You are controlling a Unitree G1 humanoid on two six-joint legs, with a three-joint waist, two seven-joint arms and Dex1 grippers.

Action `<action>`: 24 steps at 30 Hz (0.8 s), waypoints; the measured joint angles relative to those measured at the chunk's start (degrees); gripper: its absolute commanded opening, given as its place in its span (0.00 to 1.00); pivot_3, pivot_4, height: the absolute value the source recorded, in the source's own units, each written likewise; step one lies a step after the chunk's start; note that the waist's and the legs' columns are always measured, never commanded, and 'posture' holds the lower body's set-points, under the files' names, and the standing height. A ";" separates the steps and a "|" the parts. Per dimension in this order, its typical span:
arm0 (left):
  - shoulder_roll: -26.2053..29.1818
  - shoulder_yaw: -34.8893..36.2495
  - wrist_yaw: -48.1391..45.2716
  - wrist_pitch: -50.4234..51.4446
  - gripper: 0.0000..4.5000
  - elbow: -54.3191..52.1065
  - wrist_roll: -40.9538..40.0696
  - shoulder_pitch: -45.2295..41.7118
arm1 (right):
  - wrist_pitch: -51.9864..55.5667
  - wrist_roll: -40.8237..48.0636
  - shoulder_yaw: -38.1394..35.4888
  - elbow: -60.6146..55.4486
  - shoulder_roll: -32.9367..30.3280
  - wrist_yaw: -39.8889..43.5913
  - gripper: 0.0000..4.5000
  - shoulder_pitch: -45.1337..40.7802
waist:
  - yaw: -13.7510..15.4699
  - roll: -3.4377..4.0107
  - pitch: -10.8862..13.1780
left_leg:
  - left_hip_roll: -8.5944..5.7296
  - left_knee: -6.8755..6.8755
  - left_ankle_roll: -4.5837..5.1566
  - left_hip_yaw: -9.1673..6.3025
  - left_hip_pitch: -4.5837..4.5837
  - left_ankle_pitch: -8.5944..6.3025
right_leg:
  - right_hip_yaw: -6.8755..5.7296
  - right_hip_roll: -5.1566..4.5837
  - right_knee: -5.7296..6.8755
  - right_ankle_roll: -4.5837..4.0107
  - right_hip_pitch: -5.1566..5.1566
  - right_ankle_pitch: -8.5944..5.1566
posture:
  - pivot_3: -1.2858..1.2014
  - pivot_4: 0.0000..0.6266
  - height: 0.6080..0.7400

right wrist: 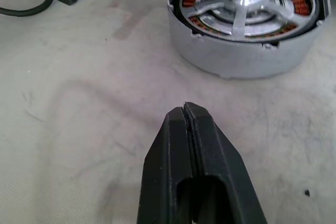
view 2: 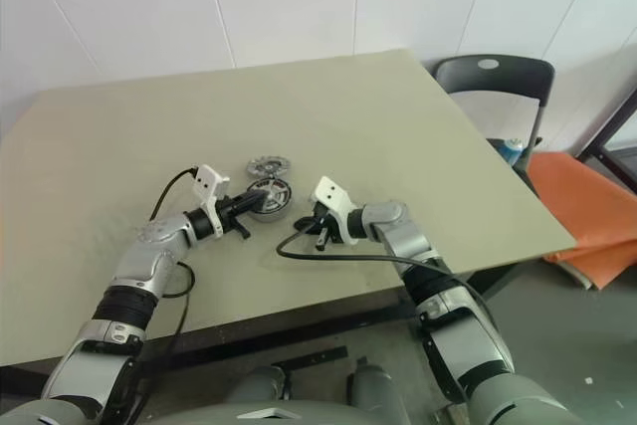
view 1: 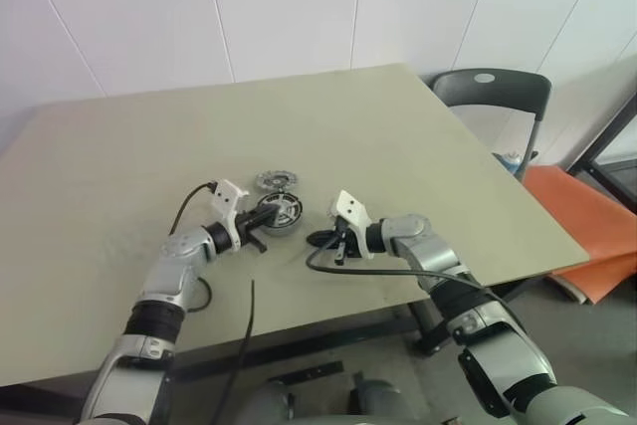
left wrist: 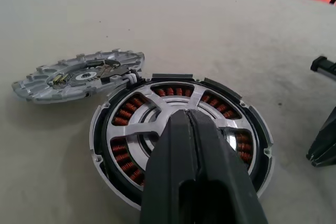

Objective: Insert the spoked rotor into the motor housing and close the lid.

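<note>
The motor housing sits on the table, its copper-red windings showing under the silver arms of the spoked rotor, which lies inside it. The lid, a grey notched disc, lies flat just behind the housing with its edge against the housing's rim. My left gripper is shut, empty, its tips over the rotor's centre. My right gripper is shut too, low over the table a short way to the right of the housing and pointing at it. From the head, the housing lies between both grippers.
The beige table has open surface all round the parts. A black cable loops from the right wrist near the front edge. A dark chair and an orange mat are beyond the table's right side.
</note>
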 measured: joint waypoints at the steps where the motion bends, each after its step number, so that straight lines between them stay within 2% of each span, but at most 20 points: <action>1: -0.13 0.37 0.38 0.26 0.01 -0.20 -0.06 0.03 | 0.37 0.03 -0.01 -0.35 0.00 -0.02 0.00 0.01 | 0.02 0.00 0.00 | 0.00 0.01 0.00 -0.01 0.00 0.00 | 0.00 0.00 0.00 0.03 0.00 0.02 | 0.52 0.00 1.00; 5: -2.99 8.72 2.29 4.19 0.01 -1.68 -8.09 0.30 | 4.07 4.07 -3.02 -1.25 1.95 0.18 0.00 0.34 | -0.21 -0.05 0.04 | 0.08 0.08 0.00 -0.23 -0.08 0.01 | 0.00 0.02 0.05 0.01 -0.09 0.11 | 0.52 0.00 1.00; 9: -1.91 15.01 2.71 6.31 0.01 -13.23 -14.99 1.00 | 5.13 6.91 -5.07 -2.15 3.54 -0.06 0.00 -0.11 | -0.24 -0.06 0.03 | 0.07 0.07 0.00 -0.23 -0.09 0.01 | -0.01 0.00 0.03 0.00 -0.09 0.11 | 0.52 0.00 1.00; 12: 2.10 14.61 1.79 7.44 0.01 -24.86 -14.89 5.84 | 2.65 6.11 -4.78 -2.43 4.08 -1.54 0.00 -0.65 | -0.41 0.01 0.00 | 0.02 0.04 0.00 -0.06 -0.04 0.01 | 0.11 -0.01 0.02 0.00 -0.08 0.11 | 0.52 0.00 1.00; 14: 5.30 13.08 0.53 7.07 0.01 -29.70 -12.52 12.53 | 1.45 4.68 -3.74 -2.38 4.05 -1.74 0.00 -2.40 | -1.09 0.07 0.03 | 0.03 0.02 0.01 0.03 -0.01 0.00 | 0.18 0.00 0.04 0.00 -0.11 0.11 | 0.52 0.00 1.00; 16: 6.58 12.33 -1.09 7.35 0.01 -31.55 -11.63 19.93 | -0.09 1.33 -0.39 -2.32 3.17 -1.05 0.00 -5.50 | -1.60 0.09 0.04 | 0.05 0.00 0.02 0.06 0.00 0.00 | 0.20 0.02 0.07 -0.01 -0.13 0.11 | 0.52 0.00 1.00; 20: 9.89 12.86 -3.67 6.60 0.01 -31.87 -10.38 28.00 | -3.80 -4.41 6.58 -2.34 1.74 2.34 0.00 -9.31 | -1.47 0.13 0.07 | 0.15 0.02 -0.01 0.05 0.01 0.02 | 0.10 0.10 0.11 -0.09 -0.10 0.13 | 0.52 0.00 1.00; 24: 10.38 13.79 -3.89 3.30 0.00 -29.33 -8.31 30.36 | -7.79 -9.86 12.98 -2.27 0.26 6.76 0.20 -13.98 | -1.25 0.16 0.08 | 0.10 0.09 -0.01 0.07 0.01 0.02 | 0.06 0.03 0.08 -0.09 -0.06 0.14 | 0.52 0.00 1.00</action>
